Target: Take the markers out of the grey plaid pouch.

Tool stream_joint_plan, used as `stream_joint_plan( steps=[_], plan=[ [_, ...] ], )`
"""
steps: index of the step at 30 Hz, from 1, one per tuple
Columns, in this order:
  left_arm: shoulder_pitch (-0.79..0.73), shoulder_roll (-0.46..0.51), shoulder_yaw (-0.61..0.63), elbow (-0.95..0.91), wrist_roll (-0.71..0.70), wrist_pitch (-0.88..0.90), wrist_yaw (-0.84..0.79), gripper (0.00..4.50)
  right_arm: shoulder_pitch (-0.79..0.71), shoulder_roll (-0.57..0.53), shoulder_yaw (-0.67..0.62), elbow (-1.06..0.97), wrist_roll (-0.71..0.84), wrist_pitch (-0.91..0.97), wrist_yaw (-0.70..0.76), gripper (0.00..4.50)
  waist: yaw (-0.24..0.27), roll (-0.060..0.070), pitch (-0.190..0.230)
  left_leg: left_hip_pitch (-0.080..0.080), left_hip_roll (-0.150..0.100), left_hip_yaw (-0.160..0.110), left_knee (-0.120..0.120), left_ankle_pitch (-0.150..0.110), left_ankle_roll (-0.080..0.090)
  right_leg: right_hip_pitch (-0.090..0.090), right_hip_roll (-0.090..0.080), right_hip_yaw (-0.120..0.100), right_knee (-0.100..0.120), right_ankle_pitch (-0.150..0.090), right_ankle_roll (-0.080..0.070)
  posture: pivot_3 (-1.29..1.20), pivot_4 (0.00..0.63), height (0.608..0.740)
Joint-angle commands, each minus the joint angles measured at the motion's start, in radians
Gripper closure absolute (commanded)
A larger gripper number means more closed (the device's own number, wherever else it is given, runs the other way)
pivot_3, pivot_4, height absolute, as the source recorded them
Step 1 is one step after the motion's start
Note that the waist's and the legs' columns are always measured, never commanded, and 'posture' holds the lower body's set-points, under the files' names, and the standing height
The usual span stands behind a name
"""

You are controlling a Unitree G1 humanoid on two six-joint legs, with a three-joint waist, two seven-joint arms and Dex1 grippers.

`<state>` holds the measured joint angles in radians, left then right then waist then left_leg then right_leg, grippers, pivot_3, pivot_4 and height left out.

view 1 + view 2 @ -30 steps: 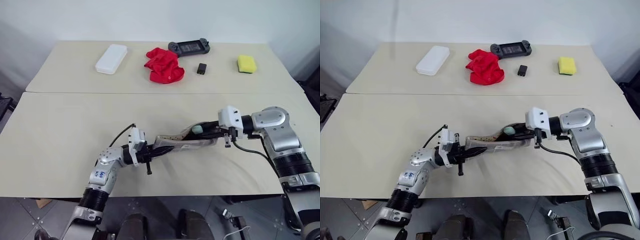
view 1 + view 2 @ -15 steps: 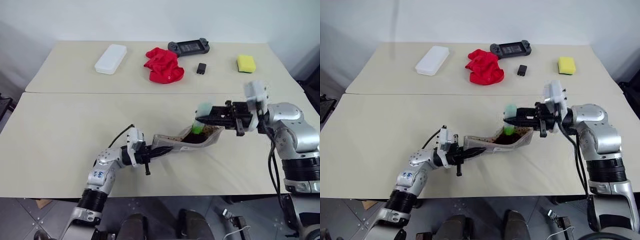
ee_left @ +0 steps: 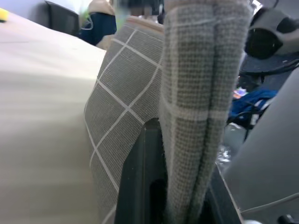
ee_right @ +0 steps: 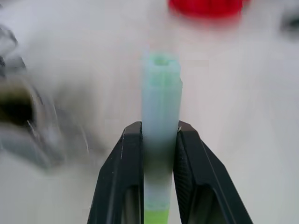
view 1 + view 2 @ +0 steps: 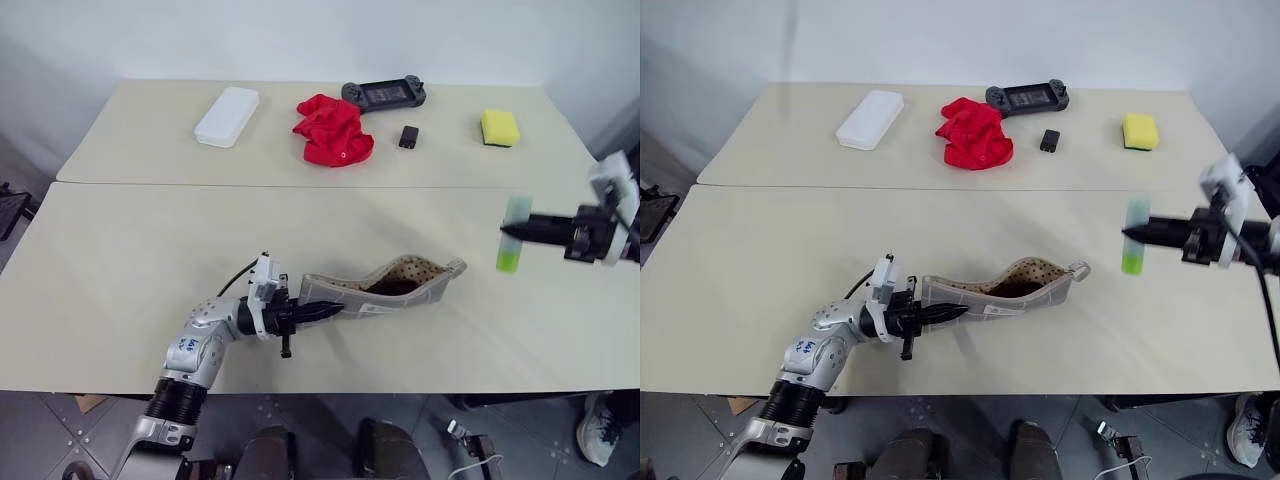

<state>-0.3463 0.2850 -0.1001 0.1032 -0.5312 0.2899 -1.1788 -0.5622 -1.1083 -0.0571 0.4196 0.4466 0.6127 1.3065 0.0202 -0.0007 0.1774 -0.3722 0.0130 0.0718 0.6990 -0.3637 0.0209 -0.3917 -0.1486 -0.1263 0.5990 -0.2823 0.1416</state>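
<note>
Right jaws (image 5: 1127, 237): clenched on the pale green marker (image 5: 1133, 237), pinched across its barrel near the middle. The marker hangs roughly upright, pale cap end up and brighter green end down, in the air above the right part of the near desk (image 5: 120, 250), clear of the pouch and well apart from it.

Left jaws (image 5: 335, 310): clamped flat on one end of the grey plaid pouch (image 5: 385, 290), fabric folded between the black fingers (image 3: 140, 186). That end is pinned low near the front edge of the near desk; the pouch arches up toward its open mouth, spotted lining showing, the zipper end pointing at the right edge. Whether the red marker is inside cannot be told; the interior reads only as dark.

Step in hand, as judged: carry the green marker away and set it down. To do it well, lower it onto bare desk to the right of the pouch, tip it toward lying flat before letting go so it does not bounce or roll to the edge, and keep the left grip firm so the mouth stays gaping for the next reach.

Far desk (image 5: 150, 150), back edge, left to right: white case (image 5: 226, 102), red cloth (image 5: 333, 130), game controller (image 5: 384, 93), small black block (image 5: 408, 136), yellow sponge (image 5: 499, 127).
</note>
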Motion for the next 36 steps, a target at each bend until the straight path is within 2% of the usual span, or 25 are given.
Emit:
stream_joint_plan(
  steps=[1, 3, 8, 12, 14, 20, 22, 25, 30, 33, 36],
  plan=[
    [0.0, -0.006, 0.01, -0.045, -0.044, 0.033, -0.006, 4.5, 0.001, -0.047, 0.077, 0.049, -0.165, 0.026, -0.106, 4.05, 0.0, 0.001, 0.0, 0.0, 0.0, 0.001, 0.0, 0.0, 0.0, 0.0, 0.0, 0.001, 0.0, 0.0, 0.0, 0.0, 0.15, 0.74],
    [0.003, -0.006, 0.012, -0.049, -0.046, 0.041, -0.004, 4.5, 0.002, -0.048, 0.119, 0.048, -0.226, 0.042, -0.144, 4.05, 0.0, 0.003, -0.001, 0.001, 0.0, 0.0, 0.0, 0.0, 0.0, 0.0, -0.001, 0.002, 0.0, 0.0, 0.0, 0.0, 0.15, 0.74],
    [0.005, -0.006, 0.015, -0.056, -0.045, 0.056, 0.001, 4.5, -0.014, 0.008, 0.119, 0.045, -0.256, 0.042, -0.194, 4.05, 0.006, 0.001, -0.001, 0.001, 0.0, -0.002, 0.002, 0.0, 0.0, 0.003, 0.0, 0.0, -0.001, 0.0, 0.001, 0.0, 0.15, 0.74],
    [-0.002, -0.003, 0.019, -0.048, -0.039, 0.058, 0.0, 4.5, 0.002, 0.034, 0.089, 0.038, -0.245, 0.038, -0.191, 2.77, 0.005, 0.002, -0.001, 0.001, 0.0, -0.004, 0.002, 0.0, 0.0, 0.006, 0.0, -0.002, -0.006, 0.002, 0.002, 0.0, 0.15, 0.74],
    [-0.003, 0.0, 0.024, -0.048, -0.039, 0.058, 0.0, 4.5, 0.001, 0.043, 0.047, 0.058, -0.241, -0.028, -0.208, 2.08, 0.003, 0.004, 0.0, 0.0, -0.001, -0.004, 0.001, 0.0, 0.0, 0.004, 0.0, -0.002, -0.005, 0.002, 0.002, 0.0, 0.15, 0.74],
    [-0.008, 0.001, 0.033, -0.035, -0.026, 0.03, 0.001, 4.5, 0.005, 0.05, -0.1, 0.147, -0.177, -0.445, -0.082, 0.05, 0.003, 0.005, 0.0, 0.0, 0.0, -0.002, 0.0, 0.0, 0.0, 0.003, 0.001, -0.002, -0.005, 0.002, 0.002, 0.0, 0.15, 0.74],
    [-0.013, -0.006, 0.034, -0.018, -0.016, 0.008, 0.003, 4.5, -0.013, 0.064, -0.183, 0.174, -0.102, -0.51, -0.023, 0.05, 0.004, 0.005, 0.0, 0.0, 0.0, -0.002, 0.0, 0.0, 0.0, 0.004, 0.001, -0.002, -0.005, 0.002, 0.002, 0.0, 0.15, 0.74],
    [-0.015, -0.012, 0.033, 0.0, -0.009, -0.014, 0.005, 4.5, -0.002, 0.077, -0.24, 0.154, -0.045, -0.515, 0.005, 0.05, 0.003, 0.005, 0.0, 0.0, 0.0, -0.002, 0.0, 0.0, 0.0, 0.004, 0.001, -0.002, -0.005, 0.002, 0.002, 0.0, 0.15, 0.74],
    [-0.025, -0.008, 0.036, 0.028, -0.001, -0.038, 0.005, 4.5, 0.046, 0.14, -0.305, -0.019, 0.067, -0.433, -0.021, 0.05, 0.003, 0.005, 0.0, 0.0, 0.0, -0.002, 0.001, 0.0, 0.0, 0.004, 0.001, -0.002, -0.005, 0.002, 0.002, 0.0, 0.15, 0.74],
    [-0.039, -0.008, 0.041, 0.054, 0.009, -0.062, 0.007, 4.5, 0.085, 0.155, -0.286, -0.215, 0.156, -0.314, 0.012, 0.65, 0.004, 0.006, 0.001, 0.0, 0.0, -0.003, 0.001, 0.0, 0.0, 0.004, 0.001, -0.002, -0.005, 0.002, 0.002, 0.0, 0.15, 0.74],
    [-0.046, -0.012, 0.038, 0.071, 0.015, -0.075, 0.005, 4.5, 0.104, 0.116, -0.233, -0.359, 0.207, -0.199, 0.072, 1.64, 0.005, 0.006, 0.001, 0.0, 0.0, -0.003, 0.001, 0.0, 0.0, 0.003, 0.001, -0.001, -0.004, 0.002, 0.002, 0.0, 0.15, 0.74]
  ],
)
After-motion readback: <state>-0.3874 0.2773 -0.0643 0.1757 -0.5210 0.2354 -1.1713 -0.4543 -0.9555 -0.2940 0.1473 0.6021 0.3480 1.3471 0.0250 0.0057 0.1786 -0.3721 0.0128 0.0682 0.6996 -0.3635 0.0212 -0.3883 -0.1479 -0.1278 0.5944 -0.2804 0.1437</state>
